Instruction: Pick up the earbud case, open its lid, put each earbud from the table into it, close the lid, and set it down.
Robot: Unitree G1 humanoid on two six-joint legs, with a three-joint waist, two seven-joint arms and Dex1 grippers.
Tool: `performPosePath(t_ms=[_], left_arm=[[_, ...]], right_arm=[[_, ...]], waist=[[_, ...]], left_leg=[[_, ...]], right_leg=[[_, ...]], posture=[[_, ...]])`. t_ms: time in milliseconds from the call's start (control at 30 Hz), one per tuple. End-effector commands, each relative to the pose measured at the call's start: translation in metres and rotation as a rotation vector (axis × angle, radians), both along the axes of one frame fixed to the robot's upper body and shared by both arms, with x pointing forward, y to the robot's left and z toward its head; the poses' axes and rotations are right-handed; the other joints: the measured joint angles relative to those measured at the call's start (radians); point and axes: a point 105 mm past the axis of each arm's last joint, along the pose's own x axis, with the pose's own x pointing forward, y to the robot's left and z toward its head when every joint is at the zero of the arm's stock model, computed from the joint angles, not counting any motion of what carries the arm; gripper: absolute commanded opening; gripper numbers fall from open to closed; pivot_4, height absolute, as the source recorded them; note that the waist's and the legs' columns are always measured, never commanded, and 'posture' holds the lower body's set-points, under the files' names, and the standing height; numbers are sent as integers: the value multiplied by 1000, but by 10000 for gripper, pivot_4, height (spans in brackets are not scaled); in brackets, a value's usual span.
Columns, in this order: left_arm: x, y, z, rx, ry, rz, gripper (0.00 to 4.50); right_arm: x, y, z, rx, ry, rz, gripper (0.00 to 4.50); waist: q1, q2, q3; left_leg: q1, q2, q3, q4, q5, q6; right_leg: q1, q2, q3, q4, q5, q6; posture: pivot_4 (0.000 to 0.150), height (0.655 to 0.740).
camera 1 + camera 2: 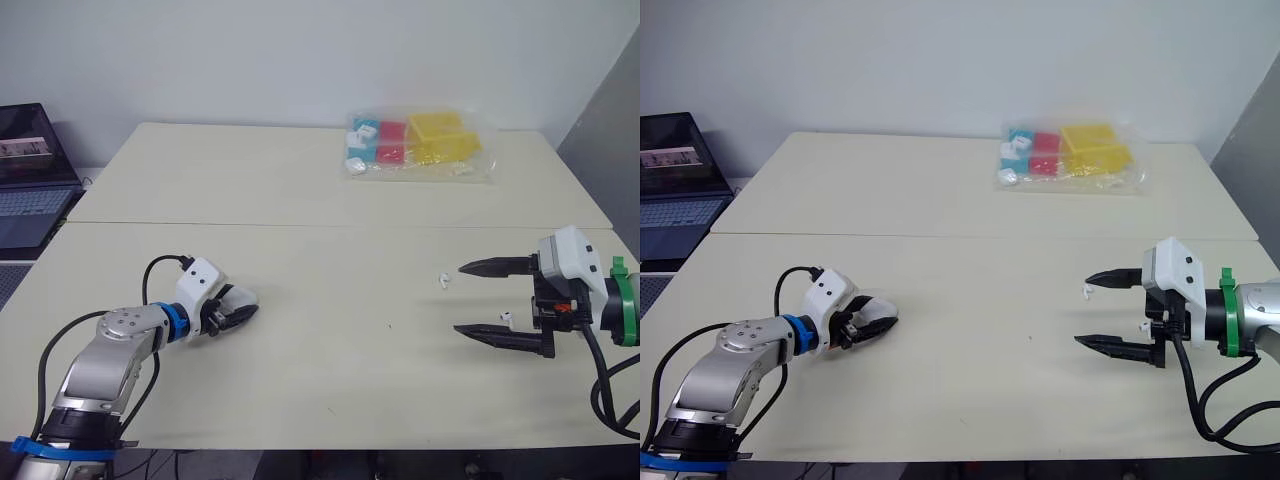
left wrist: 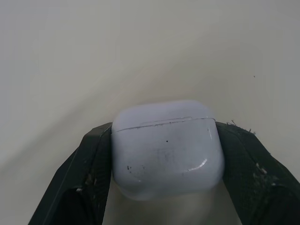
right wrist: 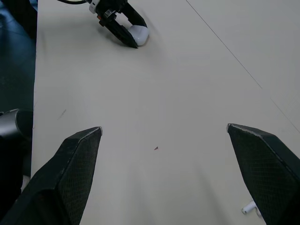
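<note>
The white earbud case (image 2: 166,150) has its lid closed and sits low over the left part of the table. My left gripper (image 1: 240,311) is shut on it, one black finger on each side. Seen from the right wrist, the case (image 3: 139,33) is far across the table. My right gripper (image 1: 460,298) hovers open over the right side with nothing in its grip. One small white earbud (image 1: 441,281) lies just beyond the tip of its upper finger. A second earbud (image 1: 507,319) lies between the fingers, close to the wrist.
A clear plastic bag of coloured blocks (image 1: 415,145) lies at the back right of the table. A laptop (image 1: 30,175) stands off the table's left edge. A seam (image 1: 330,225) runs across the tabletop. A grey panel (image 1: 610,120) stands at the far right.
</note>
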Motion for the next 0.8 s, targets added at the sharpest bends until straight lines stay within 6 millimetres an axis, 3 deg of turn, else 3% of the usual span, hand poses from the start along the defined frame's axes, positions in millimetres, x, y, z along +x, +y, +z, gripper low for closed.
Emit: performPosePath(t_ms=[33,200,367,433,567,800], left_arm=[[-9,-15,-10,-28,19,-90,28809],[-10,-64,16,-237,-90,-255,28809],[-17,-92,20,-244,-124,-405,28809],[-20,-123,29,-255,-188,-545,28809],[-23,-161,47,-226,-361,-738,28809],[-25,-187,62,-217,-527,-883,28809]], right_arm=[[-3,3,12,4,-49,17,45000],[-1,2,13,22,-49,-14,45000],[0,2,14,28,-42,-42,45000],[1,3,18,78,-28,-76,45000],[0,12,22,190,70,-142,45000],[2,19,2,213,291,-305,45000]], waist=[[0,0,0],[8,-1,0],[8,-1,0],[8,0,0],[10,-1,1],[6,-1,1]], left_leg=[[0,0,0,0,0,0],[-2,-1,0,1,0,0],[-2,-1,0,1,0,0],[-2,0,-1,1,0,0],[-3,-1,0,3,0,0],[-3,-1,1,3,0,0]], right_leg=[[0,0,0,0,0,0],[0,0,-1,-1,0,1],[0,1,0,-1,1,1],[0,1,0,-1,1,1],[0,3,0,0,1,2],[0,3,1,0,1,2]], posture=[[1500,7400],[1500,7400],[1500,7400],[1500,7400],[1500,7400],[1500,7400]])
